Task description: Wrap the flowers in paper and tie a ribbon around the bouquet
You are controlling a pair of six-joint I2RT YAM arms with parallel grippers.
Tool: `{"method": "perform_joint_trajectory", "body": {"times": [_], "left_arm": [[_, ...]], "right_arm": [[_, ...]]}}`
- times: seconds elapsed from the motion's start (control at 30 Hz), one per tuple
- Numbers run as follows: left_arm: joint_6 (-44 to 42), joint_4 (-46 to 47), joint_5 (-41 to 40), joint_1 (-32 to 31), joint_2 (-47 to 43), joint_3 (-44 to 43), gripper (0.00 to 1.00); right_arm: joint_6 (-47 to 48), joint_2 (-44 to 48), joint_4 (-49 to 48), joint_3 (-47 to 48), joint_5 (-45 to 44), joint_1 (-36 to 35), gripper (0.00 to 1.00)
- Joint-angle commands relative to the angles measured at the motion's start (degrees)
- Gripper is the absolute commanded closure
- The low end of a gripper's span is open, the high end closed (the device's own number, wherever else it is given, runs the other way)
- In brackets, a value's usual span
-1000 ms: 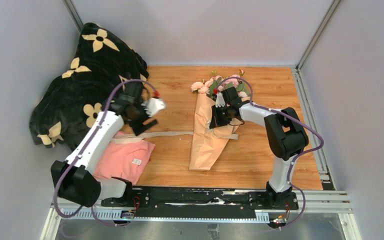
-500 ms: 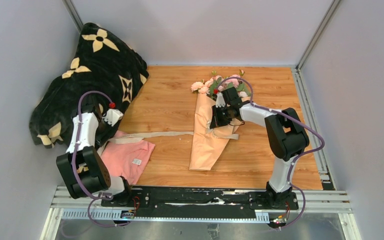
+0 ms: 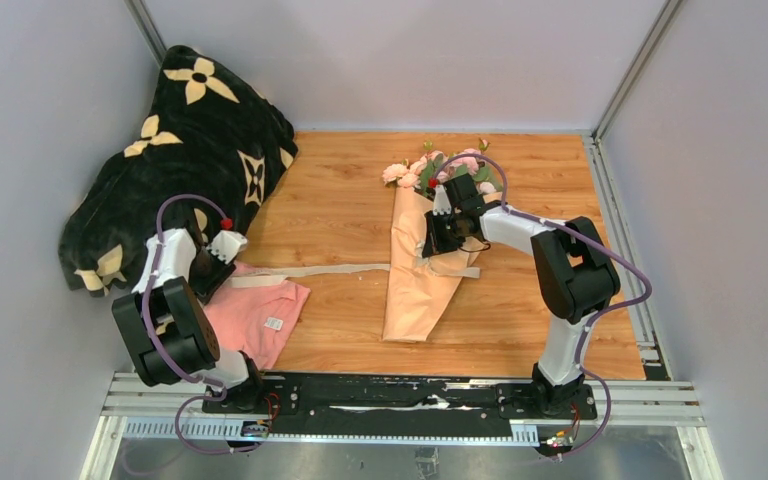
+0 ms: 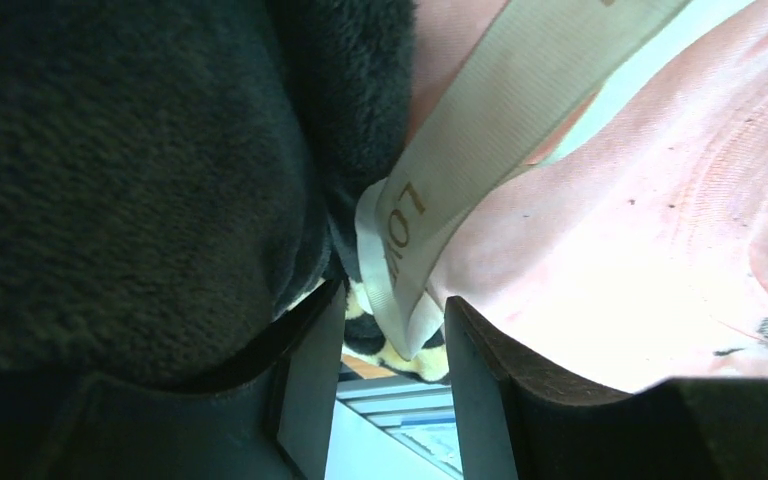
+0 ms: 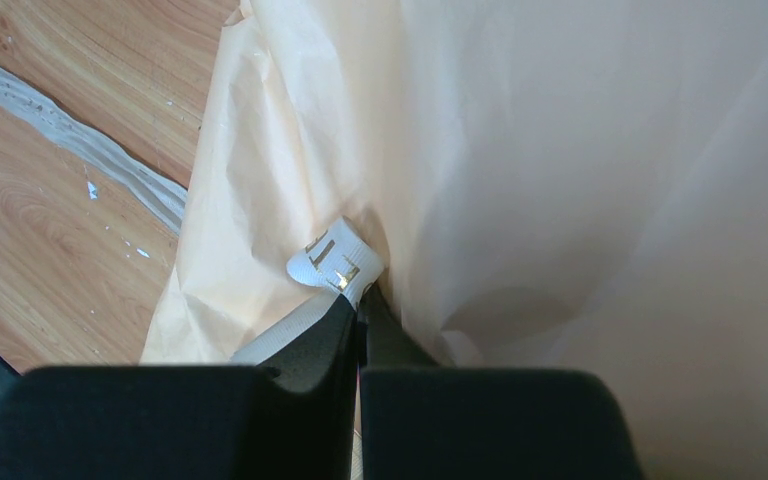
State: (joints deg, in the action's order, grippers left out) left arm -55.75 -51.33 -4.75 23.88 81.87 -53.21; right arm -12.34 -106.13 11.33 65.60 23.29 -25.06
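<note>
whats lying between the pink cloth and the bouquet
The ribbon: it runs flat over the bare wooden tabletop from the pink cloth to the bouquet. The top external view shows it.

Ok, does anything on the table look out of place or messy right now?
The ribbon is not tied: it trails flat from the bouquet across the table onto the pink cloth. The black blanket is heaped against the far-left corner.
</note>
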Motion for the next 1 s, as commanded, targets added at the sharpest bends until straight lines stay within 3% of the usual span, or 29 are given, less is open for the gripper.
{"method": "perform_joint_trajectory", "body": {"times": [0.0,0.07,0.13,0.3,0.43,0.5,0.57,0.77,0.87,0.97], "left_arm": [[-0.96,-2.04,3.86,0.57,-1.75,1.27,0.52],[-0.80,-1.94,3.29,0.51,-1.37,1.40,0.65],[-0.19,-1.66,2.11,0.55,-0.96,1.37,0.97],[1.75,-4.36,5.69,0.56,-6.20,-1.95,1.00],[1.90,-16.34,20.20,-4.35,-18.60,-13.43,1.00],[5.15,-17.90,21.13,-14.26,-22.46,-17.73,1.00],[12.33,-18.69,20.93,-28.67,-24.03,-24.52,1.00],[27.62,-18.63,17.53,-70.52,-12.13,-38.12,1.00],[25.99,-18.48,15.91,-82.07,-5.29,-38.27,1.00],[24.03,-18.36,13.64,-85.80,2.70,-40.33,1.00]], "right_arm": [[2.03,0.57,3.83,-0.82,-3.42,-0.16,1.00],[2.11,0.86,3.87,-0.91,-3.43,-0.11,1.00],[2.06,1.07,3.80,-0.92,-3.43,-0.16,1.00],[1.68,0.90,3.71,-0.62,-3.42,0.04,1.00],[1.54,0.47,3.40,-0.22,-3.09,0.03,1.00],[1.47,0.37,3.35,-0.09,-3.16,0.09,1.00],[1.19,0.44,3.17,-0.04,-3.16,0.29,1.00],[-0.49,3.37,2.54,-0.82,-1.44,2.01,1.00],[-1.35,5.48,2.55,-0.78,1.22,3.89,1.00],[-2.12,7.42,2.43,-0.74,4.55,6.22,1.00]]}}
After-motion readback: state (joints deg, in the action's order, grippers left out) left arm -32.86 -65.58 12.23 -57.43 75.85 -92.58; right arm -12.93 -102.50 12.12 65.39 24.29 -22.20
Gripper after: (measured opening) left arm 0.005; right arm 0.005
